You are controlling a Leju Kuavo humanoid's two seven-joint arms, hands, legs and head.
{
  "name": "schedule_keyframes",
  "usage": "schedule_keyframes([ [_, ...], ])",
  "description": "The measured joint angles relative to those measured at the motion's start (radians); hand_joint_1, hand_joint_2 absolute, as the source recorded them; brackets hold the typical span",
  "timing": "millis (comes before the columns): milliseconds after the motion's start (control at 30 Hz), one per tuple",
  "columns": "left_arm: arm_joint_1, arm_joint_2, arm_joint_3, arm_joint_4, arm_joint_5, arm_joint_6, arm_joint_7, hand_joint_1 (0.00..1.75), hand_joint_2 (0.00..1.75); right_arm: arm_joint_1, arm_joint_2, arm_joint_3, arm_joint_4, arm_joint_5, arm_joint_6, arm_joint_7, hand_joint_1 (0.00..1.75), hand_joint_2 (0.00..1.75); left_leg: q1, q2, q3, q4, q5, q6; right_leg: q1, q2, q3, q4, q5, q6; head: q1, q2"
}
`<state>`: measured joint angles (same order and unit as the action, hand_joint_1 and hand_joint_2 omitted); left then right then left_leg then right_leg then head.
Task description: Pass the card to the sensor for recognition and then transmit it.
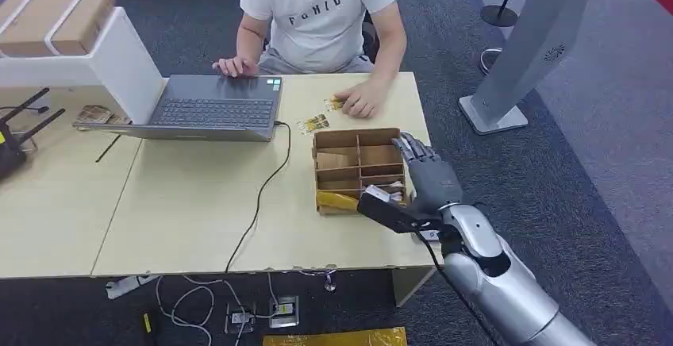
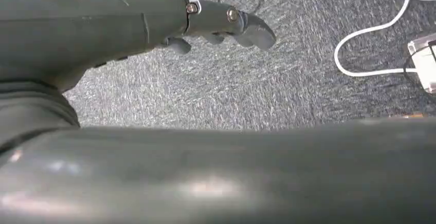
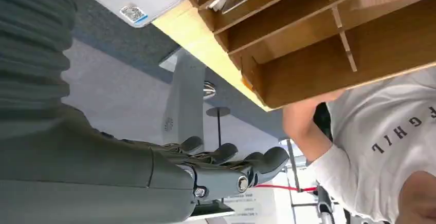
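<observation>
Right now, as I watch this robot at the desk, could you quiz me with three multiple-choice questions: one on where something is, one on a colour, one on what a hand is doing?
1. Where is the wooden divided box?
A. On the table beside the laptop
B. On the carpet
C. On the person's lap

2. What colour is the person's T-shirt?
A. Black
B. White
C. Red

3. What is the robot's right hand doing?
A. Typing on the laptop
B. Holding a cup
C. Stretched out empty at the box's edge

Answers:
1. A: the box sits on the tabletop, on the right of the laptop in the head view.
2. B: the shirt is white with dark lettering.
3. C: its fingers are extended with nothing between them.
</observation>
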<state>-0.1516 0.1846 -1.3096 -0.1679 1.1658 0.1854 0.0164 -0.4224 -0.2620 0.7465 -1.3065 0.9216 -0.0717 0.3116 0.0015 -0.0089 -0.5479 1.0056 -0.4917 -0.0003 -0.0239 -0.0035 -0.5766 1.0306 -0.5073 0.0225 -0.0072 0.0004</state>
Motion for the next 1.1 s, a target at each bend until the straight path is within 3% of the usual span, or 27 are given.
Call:
schedule_keyframes([
  [300,0.0,0.0,0.004,0.0,0.074,-0.018,-0.011,0.0,0.0,-0.018,0.039,0.008,0.098,0.052,-0.039,0.0,0.0,1.75,0.0,0.0,0.0,0.0,0.0,0.0,0.0,0.0,0.0,0.0,0.0,0.0,0.0,0.0],
  [500,0.0,0.001,0.005,0.0,0.067,-0.023,-0.023,0.0,0.0,-0.03,0.07,0.01,0.18,0.077,-0.085,-0.008,0.0,1.75,0.0,0.0,0.0,0.0,0.0,0.0,0.0,0.0,0.0,0.0,0.0,0.0,0.0,0.0],
  [1100,0.0,0.001,0.005,0.0,0.054,-0.028,-0.023,0.0,0.0,-0.05,0.114,0.009,0.287,0.118,-0.097,-0.008,0.0,1.75,0.0,0.0,0.0,0.0,0.0,0.0,0.0,0.0,0.0,0.0,0.0,0.0,0.0,0.0],
])
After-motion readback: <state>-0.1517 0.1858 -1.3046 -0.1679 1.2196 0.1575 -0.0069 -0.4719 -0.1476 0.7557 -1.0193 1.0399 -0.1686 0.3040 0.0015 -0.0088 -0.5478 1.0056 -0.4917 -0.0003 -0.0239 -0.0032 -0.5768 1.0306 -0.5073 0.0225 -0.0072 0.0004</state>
